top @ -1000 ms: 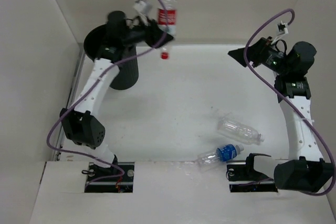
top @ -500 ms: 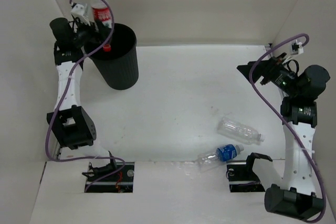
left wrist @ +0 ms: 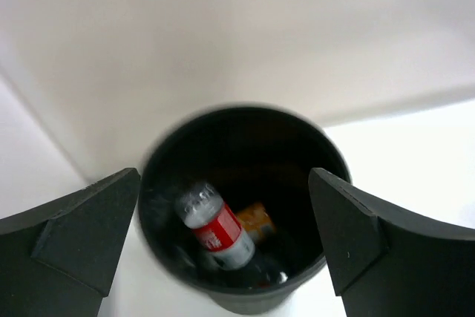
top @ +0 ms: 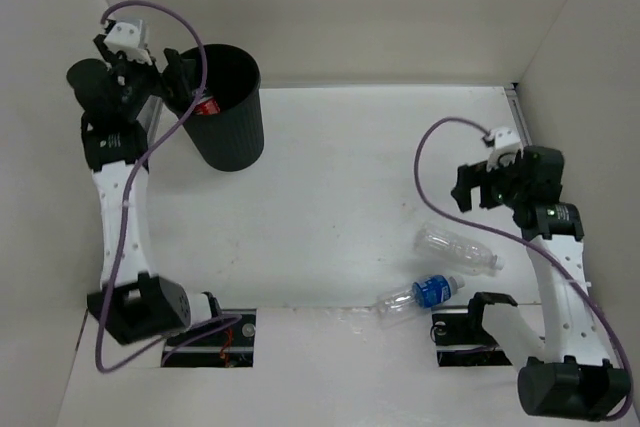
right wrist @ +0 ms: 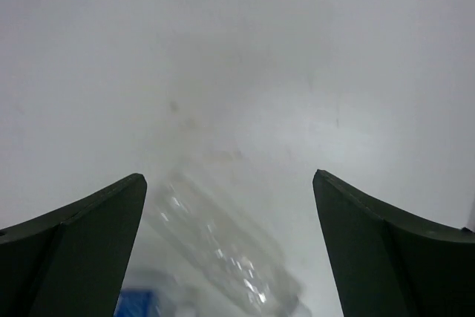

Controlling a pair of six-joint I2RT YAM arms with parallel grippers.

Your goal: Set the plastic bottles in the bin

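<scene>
While both arms are up off the white table (top: 330, 197), the two bottles not yet binned lie on their sides near the right arm's base. Nearest is the blue-label bottle (top: 420, 294), clear crinkled plastic with a blue band, by the near edge. Just beyond it, apart but close, is the plain clear bottle (top: 458, 250), with a ribbed see-through body and no label, lying at a slant. The right gripper (top: 468, 187) hangs above and just past that one, its jaws spread wide and nothing between them. Its wrist view shows the two dark wedge-shaped fingers (right wrist: 82, 235) framing the clear bottle as a blurred, glinting shape on the matte surface, with a smear of blue at the bottom edge. At the far left, the bin (top: 232, 137) stands upright near the back wall: black, round, tapering downward, with vertical ribs on the outside. The left gripper (top: 180, 82) is at the bin's far-left rim, jaws fully apart and empty, looking down into the mouth. Inside, the red-label bottle (left wrist: 215, 229) is tilted, a clear body with a red-white wrap. The orange bottle (left wrist: 256, 218) is right beside it, low in the dark interior. Both are motion-blurred, so I cannot tell whether they touch.
</scene>
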